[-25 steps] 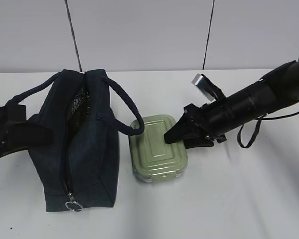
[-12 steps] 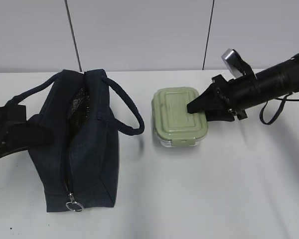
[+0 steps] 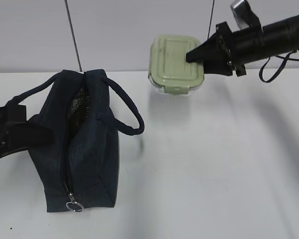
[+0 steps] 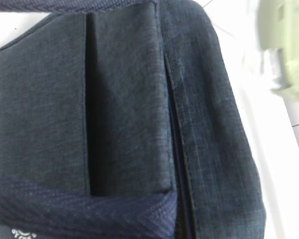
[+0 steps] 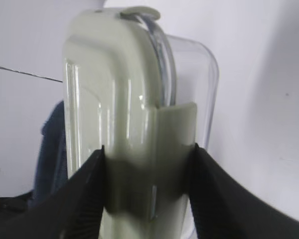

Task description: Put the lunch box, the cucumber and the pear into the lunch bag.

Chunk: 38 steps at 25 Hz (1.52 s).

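Change: a second ago the lunch box (image 3: 176, 63) lay on the tabletop (image 3: 214, 164) just right of the lunch bag (image 3: 82, 144), with the right hand (image 3: 202, 54) on its right end; half a second ago it was already off the surface, and now it hangs high toward the tabletop's far edge, in front of the back wall.
Meaning for the task: the pick-up looks done; judging from this, the carry to the bag is the step in hand, and nothing is in the bag yet as far as can be seen.
Right hand: clamped on the lunch box; the right wrist view shows a dark finger (image 5: 87, 199) on the green lid side and the other on the clear base side, the box (image 5: 134, 124) between them.
Lunch box vs. hand: held by its right end, the rest of it sticking out leftward from the hand, lid facing the exterior camera.
Lunch bag: stands at the tabletop's left side, its top gaping between the two handles, well apart from the box, below and left of it.
Left hand: its fingers are at the bag's left side, taken as together; its camera looks close onto the bag's dark fabric (image 4: 124, 114).
Cucumber, pear: not visible in any view.
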Available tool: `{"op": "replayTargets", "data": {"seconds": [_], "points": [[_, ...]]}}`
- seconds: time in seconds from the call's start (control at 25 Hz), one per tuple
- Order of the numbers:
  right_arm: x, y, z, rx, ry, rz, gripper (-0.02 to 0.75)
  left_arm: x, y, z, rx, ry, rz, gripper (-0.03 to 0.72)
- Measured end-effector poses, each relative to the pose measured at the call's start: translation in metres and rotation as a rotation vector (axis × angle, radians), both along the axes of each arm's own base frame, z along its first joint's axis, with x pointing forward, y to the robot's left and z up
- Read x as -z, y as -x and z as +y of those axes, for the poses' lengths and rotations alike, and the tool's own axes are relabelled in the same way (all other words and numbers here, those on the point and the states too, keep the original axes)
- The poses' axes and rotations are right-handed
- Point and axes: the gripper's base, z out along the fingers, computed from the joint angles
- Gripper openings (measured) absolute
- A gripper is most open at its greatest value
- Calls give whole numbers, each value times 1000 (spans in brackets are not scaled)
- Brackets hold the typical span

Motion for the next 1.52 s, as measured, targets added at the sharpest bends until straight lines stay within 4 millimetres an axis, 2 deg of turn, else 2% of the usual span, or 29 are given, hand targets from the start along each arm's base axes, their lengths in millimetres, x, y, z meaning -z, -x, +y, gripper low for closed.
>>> {"op": "replayTargets", "data": {"seconds": [0.16,0.32,0.56,0.68,0.8,1.04,1.32,1.52], "points": [[-35,4,15,-10,-64,-69,368,0,0,0,-2,2,0,-19],[-53,13,53,-93,-107,-103,368,0,0,0,-2,3,0,-19],[-59,37,127,-250,-181,-97,368,0,0,0,-2,3,0,-19],[-60,51,156,-325,-191,-104,368,0,0,0,-2,3,0,-19],[-55,58,176,-356,-173,-104,368,0,0,0,-2,3,0,-19],[-27,50,176,-331,12,-120,368,0,0,0,-2,3,0,-19],[-12,48,167,-341,202,-119,368,-1,0,0,-7,11,1,-19],[1,48,158,-307,356,-18,368,-1,0,-1,-2,22,5,-19]]}}
